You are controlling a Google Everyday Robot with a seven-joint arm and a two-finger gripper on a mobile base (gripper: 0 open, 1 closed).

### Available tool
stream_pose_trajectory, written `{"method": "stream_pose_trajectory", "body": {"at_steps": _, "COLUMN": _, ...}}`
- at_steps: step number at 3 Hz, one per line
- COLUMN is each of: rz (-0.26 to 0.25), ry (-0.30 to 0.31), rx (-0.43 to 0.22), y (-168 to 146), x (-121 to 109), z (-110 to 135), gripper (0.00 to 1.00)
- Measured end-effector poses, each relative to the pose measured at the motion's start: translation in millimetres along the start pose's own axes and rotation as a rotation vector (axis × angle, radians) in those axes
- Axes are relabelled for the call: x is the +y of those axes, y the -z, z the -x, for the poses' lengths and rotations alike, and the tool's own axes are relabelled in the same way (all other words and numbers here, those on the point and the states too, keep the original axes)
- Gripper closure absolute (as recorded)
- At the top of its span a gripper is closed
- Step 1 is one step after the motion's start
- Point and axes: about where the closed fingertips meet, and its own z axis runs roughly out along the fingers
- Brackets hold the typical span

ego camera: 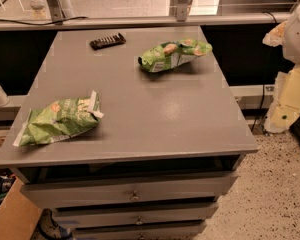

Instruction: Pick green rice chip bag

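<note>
The green rice chip bag [174,54] lies on its side at the back right of the grey cabinet top [180,119]. It is bright green and glossy, with a white label panel and tan round chip pictures. My gripper [290,34] is at the right edge of the view, off the cabinet's right side, on a white and pale yellow arm. It is well to the right of the bag and not touching it.
A paler green bag [60,121] with a white end strip and small orange logo lies at the front left. A dark snack bar [107,41] lies at the back left. Drawers [135,194] are below the top. A cardboard box [10,219] stands at lower left. A ledge [140,21] runs behind.
</note>
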Motion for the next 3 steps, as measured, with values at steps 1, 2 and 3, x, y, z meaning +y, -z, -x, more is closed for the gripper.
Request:
{"method": "stream_pose_trajectory", "body": {"at_steps": 1, "rz": 0.0, "ry": 0.0, "rx": 0.0, "y": 0.0, "x": 0.0, "z": 0.0, "gripper": 0.0}}
{"method": "stream_pose_trajectory", "body": {"at_steps": 2, "rz": -0.003, "ry": 0.001, "rx": -0.024, "y": 2.0, "x": -3.9, "z": 2.5, "gripper": 0.0}}
{"method": "stream_pose_trajectory", "body": {"at_steps": 3, "rz": -0.015, "ry": 0.024, "rx": -0.116, "y": -4.5, "x": -30.1, "z": 24.2, "gripper": 0.0}}
